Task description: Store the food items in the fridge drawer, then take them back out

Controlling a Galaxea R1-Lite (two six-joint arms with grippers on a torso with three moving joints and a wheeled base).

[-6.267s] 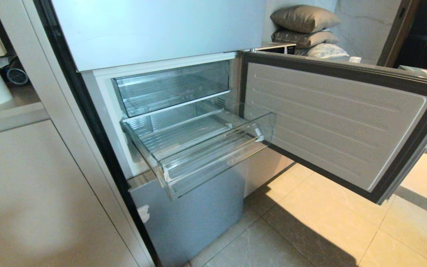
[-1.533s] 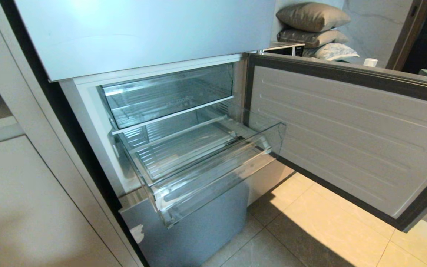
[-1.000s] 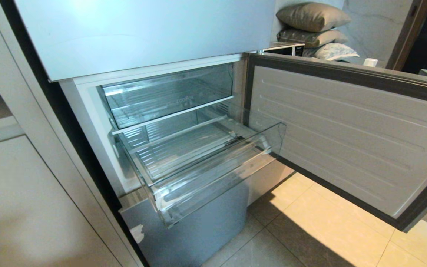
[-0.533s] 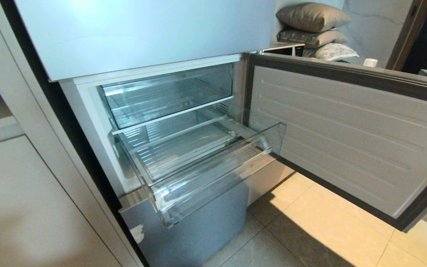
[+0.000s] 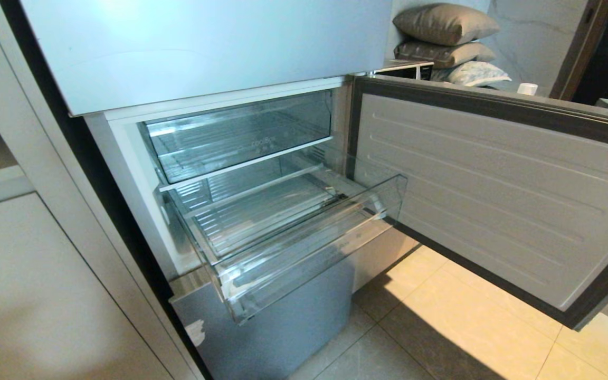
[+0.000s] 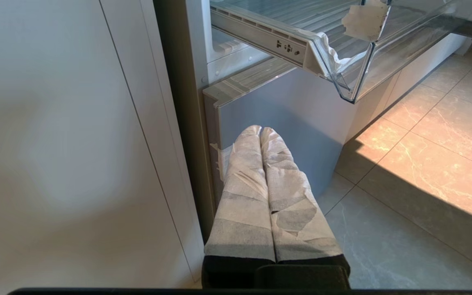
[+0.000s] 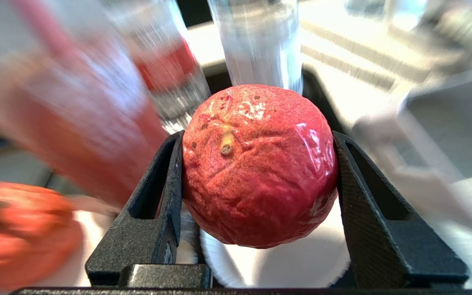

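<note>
While the drawer (image 5: 304,232) at frame centre stands pulled out, the right gripper (image 7: 256,172) clamps the round fruit (image 7: 258,166); the left gripper (image 6: 260,133) shows fingers pressed together.

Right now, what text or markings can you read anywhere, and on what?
"coolBox": faint print on the upper clear drawer front.
Small symbols on the fridge drawer side rail: not readable.
Red label on a bottle behind the held fruit: blurred, unreadable.

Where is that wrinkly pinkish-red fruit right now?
The pinkish-red fruit sits clamped in the right gripper, seen only in the right wrist view, beside blurred bottles; the fridge drawer holds none.
</note>
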